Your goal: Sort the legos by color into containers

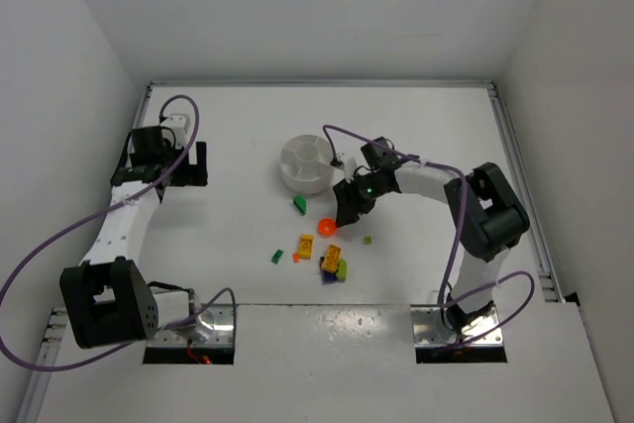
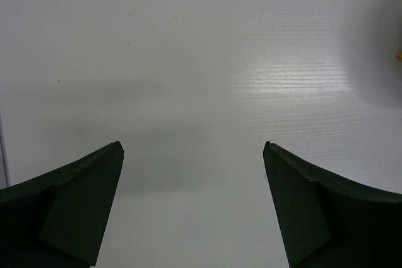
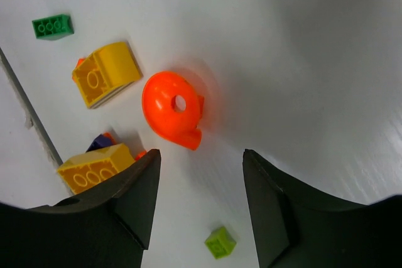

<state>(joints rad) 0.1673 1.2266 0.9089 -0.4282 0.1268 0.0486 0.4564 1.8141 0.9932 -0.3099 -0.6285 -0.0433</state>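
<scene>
The white surface carries a round white dish near its middle. The left gripper hangs toward the left edge, jaws apart. The right gripper, jaws apart, hovers just by a red-orange piece. The other legos lie loose between the dish and the near edge.

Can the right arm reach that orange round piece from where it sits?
Probably yes. The right gripper is open just short of the orange piece, which lies alone on bare table. The nearest yellow brick sits apart from it, so nothing blocks the way.
</scene>
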